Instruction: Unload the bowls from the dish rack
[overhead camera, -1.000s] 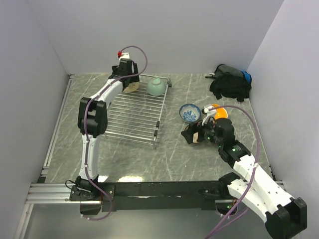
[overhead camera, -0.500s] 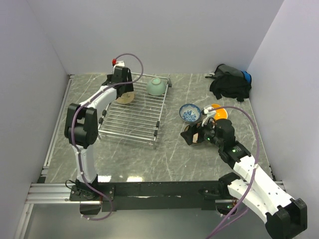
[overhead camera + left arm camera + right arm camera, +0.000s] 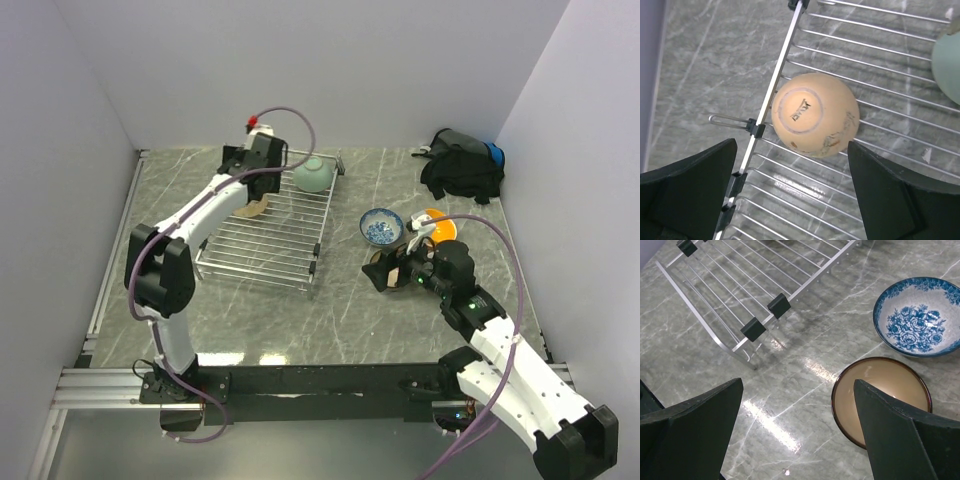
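Note:
The dish rack [image 3: 270,235] lies left of centre. A tan bowl [image 3: 814,114] sits upside down on it against the left rim [image 3: 774,90], showing in the top view as a tan bowl [image 3: 251,209] half hidden by the arm. A pale green bowl [image 3: 313,175] rests at the rack's back right corner. My left gripper [image 3: 790,200] hangs open just above the tan bowl, holding nothing. Off the rack stand a white and blue bowl [image 3: 919,315], a brown-rimmed bowl [image 3: 875,395] and an orange bowl [image 3: 440,226]. My right gripper [image 3: 797,440] is open and empty over the brown-rimmed bowl's left edge.
A black bag [image 3: 462,165] lies at the back right by the wall. White walls close the table on the left, back and right. The rack's black feet [image 3: 765,317] face my right gripper across bare marble.
The tan bowl has slid nearer along the rack's left rim. My left gripper widened and now stands open above it. The right arm has not moved.

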Available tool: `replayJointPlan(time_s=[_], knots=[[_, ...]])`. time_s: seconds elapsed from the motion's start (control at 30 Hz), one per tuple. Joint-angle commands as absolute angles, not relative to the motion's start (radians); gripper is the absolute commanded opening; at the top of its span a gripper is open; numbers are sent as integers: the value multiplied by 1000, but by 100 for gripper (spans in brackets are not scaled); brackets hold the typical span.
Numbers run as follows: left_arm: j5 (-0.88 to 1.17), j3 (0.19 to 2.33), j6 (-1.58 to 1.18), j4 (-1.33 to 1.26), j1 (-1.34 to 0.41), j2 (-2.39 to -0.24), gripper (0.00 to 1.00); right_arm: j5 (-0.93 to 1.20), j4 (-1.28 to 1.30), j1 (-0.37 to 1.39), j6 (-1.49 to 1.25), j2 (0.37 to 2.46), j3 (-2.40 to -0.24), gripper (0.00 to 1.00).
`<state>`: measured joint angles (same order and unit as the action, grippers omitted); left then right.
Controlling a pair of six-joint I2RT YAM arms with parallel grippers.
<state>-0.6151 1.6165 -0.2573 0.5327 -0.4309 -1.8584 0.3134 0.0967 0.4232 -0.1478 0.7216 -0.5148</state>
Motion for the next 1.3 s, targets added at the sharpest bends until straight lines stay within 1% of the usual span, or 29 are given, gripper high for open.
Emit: replayJointPlan(time_s=[0.0,0.1,0.3,0.4,0.57,0.77,1.0,1.27], knots=[[-790,1726,-177,632,-495,-1925,99,325,54,431,-147,700,-499,100],[-846,1807,-144,673,-521,-2005,99,325,51,430,-147,699,-499,100],[-891,1968,-69,724,-549,-2158,99,325,48,431,-146,710,-494,100],[-920,2012,-42,752,-561,-2219,99,327,44,431,-146,719,-494,100],[-971,1996,29,715,-578,-2244,99,333,43,431,-146,735,-495,100],[-979,1976,63,690,-612,-2270,99,334,38,431,-146,749,-494,100],[-1032,1973,86,672,-614,-2306,99,328,44,431,-143,735,-494,100],[-1048,1983,74,683,-603,-2341,99,324,44,431,-143,723,-489,100]])
